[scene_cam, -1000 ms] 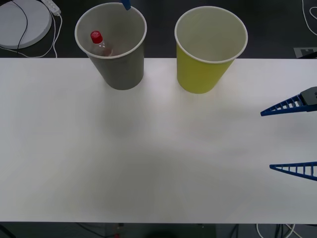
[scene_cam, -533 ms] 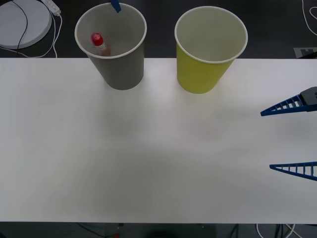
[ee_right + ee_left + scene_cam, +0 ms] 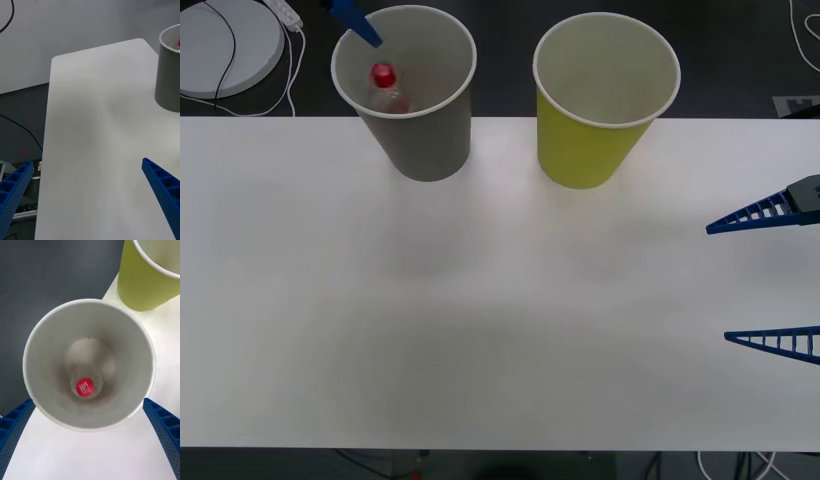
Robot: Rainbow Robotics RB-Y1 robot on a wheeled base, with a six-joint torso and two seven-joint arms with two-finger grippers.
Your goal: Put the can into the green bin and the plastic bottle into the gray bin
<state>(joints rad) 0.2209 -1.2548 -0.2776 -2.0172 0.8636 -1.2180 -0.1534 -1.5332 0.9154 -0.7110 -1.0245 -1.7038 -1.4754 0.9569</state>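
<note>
While the white desk [image 3: 480, 320] carries both cups, the tall gray tapered paper bin [image 3: 415, 120] already holds the small clear red-capped plastic bottle [image 3: 86, 386], upright, directly beneath the spread, empty left hand [image 3: 90, 435]; the spread right hand [image 3: 770, 275] lies nearer the yellow-green paper bin [image 3: 595, 140].

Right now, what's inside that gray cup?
The plastic bottle stands inside the gray bin, red cap up. Its label and lower body are hidden from above. The left tool, open, hovers above the rim.
</note>
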